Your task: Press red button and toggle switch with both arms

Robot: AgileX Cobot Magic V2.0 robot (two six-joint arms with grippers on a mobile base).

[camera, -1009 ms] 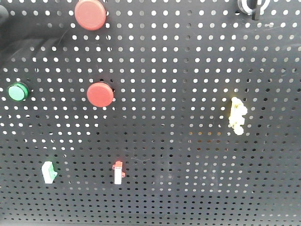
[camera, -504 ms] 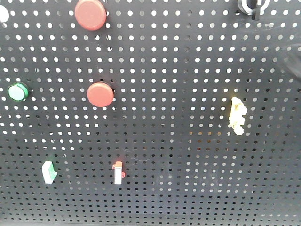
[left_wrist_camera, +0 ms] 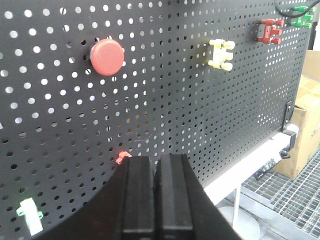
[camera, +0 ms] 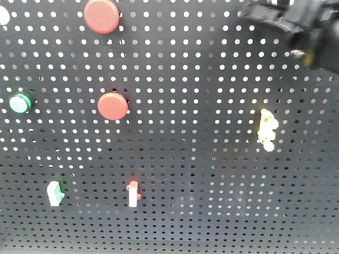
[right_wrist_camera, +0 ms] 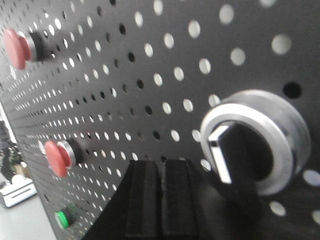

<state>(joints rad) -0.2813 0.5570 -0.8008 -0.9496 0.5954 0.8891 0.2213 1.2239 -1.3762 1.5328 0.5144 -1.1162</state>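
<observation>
The red button (camera: 101, 16), the larger one, sits at the top of the black pegboard (camera: 201, 174); nothing touches it. My right arm (camera: 312, 37) reaches in at the top right and hides the toggle switch in the front view. In the right wrist view the toggle switch (right_wrist_camera: 250, 145) is close up, with its black lever inside the silver ring. My right gripper (right_wrist_camera: 162, 165) is shut and empty, just left of the ring; I cannot tell if it touches. My left gripper (left_wrist_camera: 155, 162) is shut and empty, low before the board and below the smaller red button (left_wrist_camera: 106, 56).
The front view shows the smaller red button (camera: 112, 106), a green button (camera: 20, 102), a yellow handle (camera: 267, 129), a green-tipped switch (camera: 54, 193) and a red-tipped switch (camera: 133, 193). A cardboard box (left_wrist_camera: 305, 135) stands right of the board.
My right arm has come into the front view at the top right and now covers the toggle switch. A dark blur at the top left one second ago is gone.
</observation>
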